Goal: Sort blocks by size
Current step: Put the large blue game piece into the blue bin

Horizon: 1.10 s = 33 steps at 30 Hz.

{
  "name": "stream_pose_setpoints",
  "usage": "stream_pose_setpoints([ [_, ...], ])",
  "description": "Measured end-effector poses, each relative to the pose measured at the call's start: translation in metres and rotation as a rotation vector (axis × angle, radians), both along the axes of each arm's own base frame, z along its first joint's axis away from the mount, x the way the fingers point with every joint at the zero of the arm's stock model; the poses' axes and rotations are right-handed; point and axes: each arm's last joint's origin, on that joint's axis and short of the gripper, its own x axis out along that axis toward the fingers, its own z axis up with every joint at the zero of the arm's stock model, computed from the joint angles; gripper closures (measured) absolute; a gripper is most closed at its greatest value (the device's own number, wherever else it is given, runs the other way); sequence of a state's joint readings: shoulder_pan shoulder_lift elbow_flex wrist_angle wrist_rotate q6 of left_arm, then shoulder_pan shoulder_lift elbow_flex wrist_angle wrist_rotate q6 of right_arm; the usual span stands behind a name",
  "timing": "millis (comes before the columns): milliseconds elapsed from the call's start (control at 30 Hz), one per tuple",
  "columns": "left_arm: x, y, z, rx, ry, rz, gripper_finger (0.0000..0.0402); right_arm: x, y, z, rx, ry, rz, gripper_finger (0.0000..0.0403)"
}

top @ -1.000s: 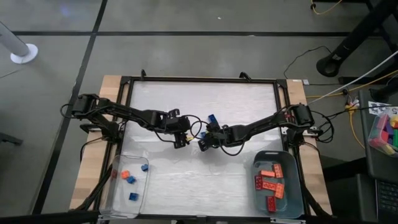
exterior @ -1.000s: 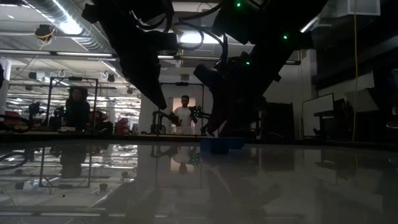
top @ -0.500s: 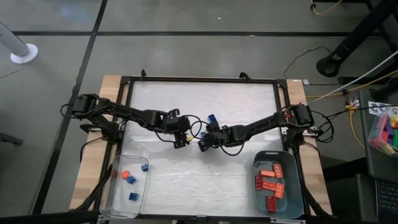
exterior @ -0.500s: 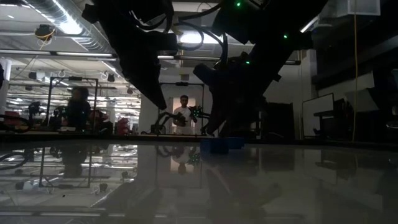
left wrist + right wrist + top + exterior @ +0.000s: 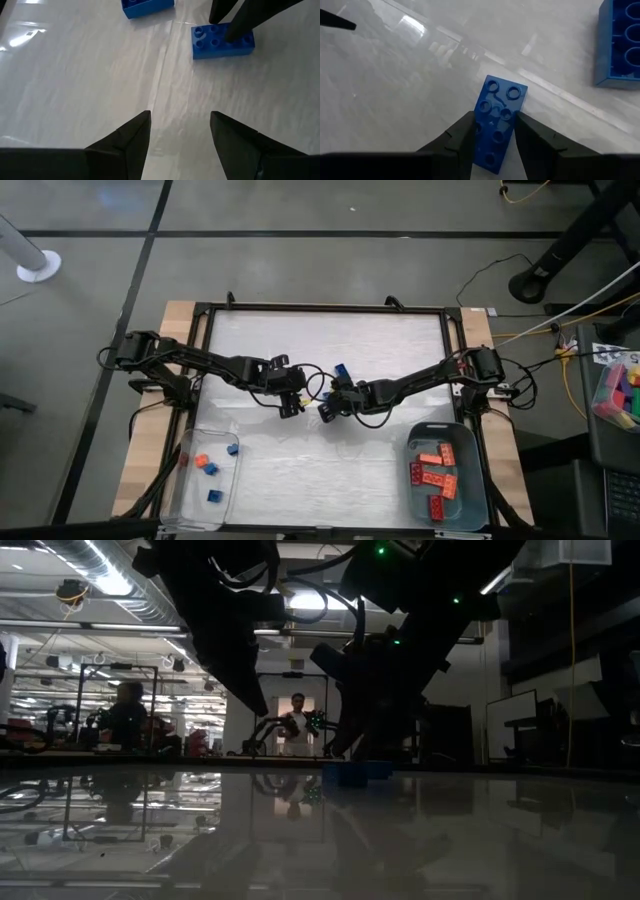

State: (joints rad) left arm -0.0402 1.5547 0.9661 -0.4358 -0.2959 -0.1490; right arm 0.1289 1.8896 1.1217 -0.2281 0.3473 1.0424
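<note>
The long blue block (image 5: 496, 125) lies flat on the table (image 5: 330, 340), studs up, near the table's middle, and your right gripper (image 5: 492, 131) is just over it: the jaws are part open above the near end, askew to its two long sides, with the far end and its studs sticking out free. A second blue block (image 5: 620, 42) sits just beside it, apart from it, on the side away from the left arm. In the left wrist view both show, the first one (image 5: 222, 39) with the right fingers over it and the other (image 5: 147, 7) cut off at the edge.

Judge the block as light, rigid and smooth plastic. It won't crush, but it may twist or slip between the pads if the grip sits toward one end, so a hold nearer the middle of the long sides would be steadier. The table looks glossy, so a nudged block will likely slide.

Your left gripper (image 5: 177, 135) hangs over bare table near the first block, jaws apart and holding nothing.

Farther out from the block, the left bin (image 5: 185, 490) holds short red, orange and blue blocks, and the right bin (image 5: 470, 480) holds long red and orange ones.

In the low view the arms are dark shapes against the lit room, and the blue blocks (image 5: 352, 772) merge into one low patch; you can't tell there whether the block is off the table.
</note>
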Motion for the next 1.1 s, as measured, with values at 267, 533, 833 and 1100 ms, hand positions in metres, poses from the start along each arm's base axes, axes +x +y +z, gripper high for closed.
stream_pose_setpoints([
  [267, -0.014, 0.001, 0.019, 0.028, -0.004, -0.017, 0.0215, -0.001, 0.000, 0.000, -0.001, 0.008, 0.001, 0.0267],
  [533, -0.068, -0.006, 0.047, 0.036, -0.131, -0.027, 0.0219, -0.001, 0.001, -0.001, 0.008, 0.011, 0.014, 0.0267],
  [833, -0.139, -0.014, 0.031, -0.051, -0.266, -0.011, 0.0220, 0.001, -0.003, -0.004, 0.026, 0.020, 0.025, 0.0267],
  [1100, -0.184, -0.012, 0.020, -0.058, -0.434, -0.038, 0.0220, 0.001, -0.003, -0.005, 0.018, 0.023, 0.022, 0.0267],
])
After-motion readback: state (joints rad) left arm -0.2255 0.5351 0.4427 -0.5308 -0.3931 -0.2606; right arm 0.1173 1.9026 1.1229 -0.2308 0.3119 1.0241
